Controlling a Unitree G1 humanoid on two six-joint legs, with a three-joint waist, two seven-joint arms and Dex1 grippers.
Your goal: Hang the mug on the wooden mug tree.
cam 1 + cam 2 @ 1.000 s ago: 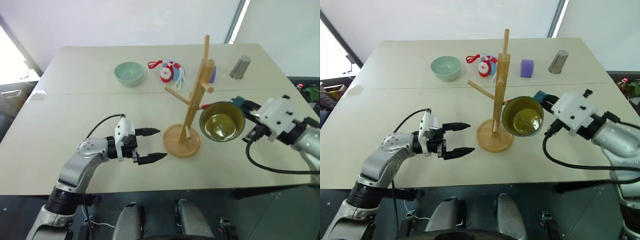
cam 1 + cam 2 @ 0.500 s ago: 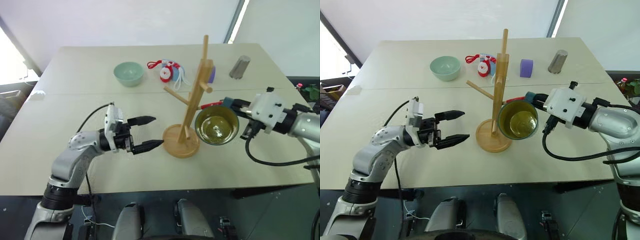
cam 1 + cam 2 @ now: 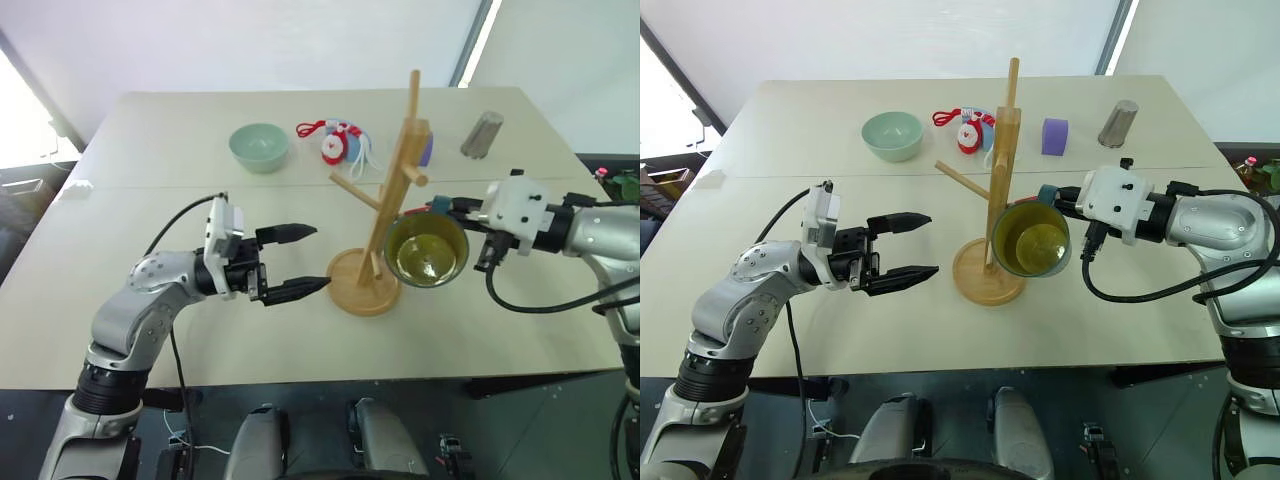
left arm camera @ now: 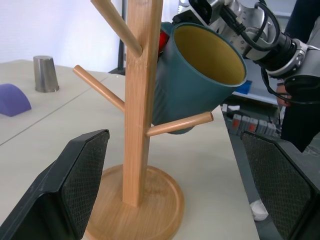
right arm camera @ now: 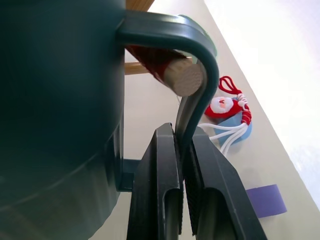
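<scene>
The dark teal mug (image 3: pixel 428 252), yellow inside, hangs tilted against the wooden mug tree (image 3: pixel 395 190) with its mouth toward me. In the right wrist view its loop handle (image 5: pixel 200 55) passes over the tip of the red peg (image 5: pixel 167 70). My right gripper (image 5: pixel 182 132) is shut on that handle, reaching in from the right (image 3: pixel 448 207). My left gripper (image 3: pixel 295 262) hovers open to the left of the tree's round base (image 3: pixel 362 285), pointing at it, holding nothing. Its fingers (image 4: pixel 75 185) frame the post and the mug (image 4: pixel 195 75).
At the table's far side stand a pale green bowl (image 3: pixel 259 146), a red, white and blue toy (image 3: pixel 340 142), a purple block (image 3: pixel 1054 135) and a grey metal cylinder (image 3: pixel 481 134). Bare tabletop (image 3: pixel 150 220) surrounds the tree's base.
My right gripper has carried the mug leftward up to the post, and the handle now sits over the red peg. My left gripper has risen a little, still open.
</scene>
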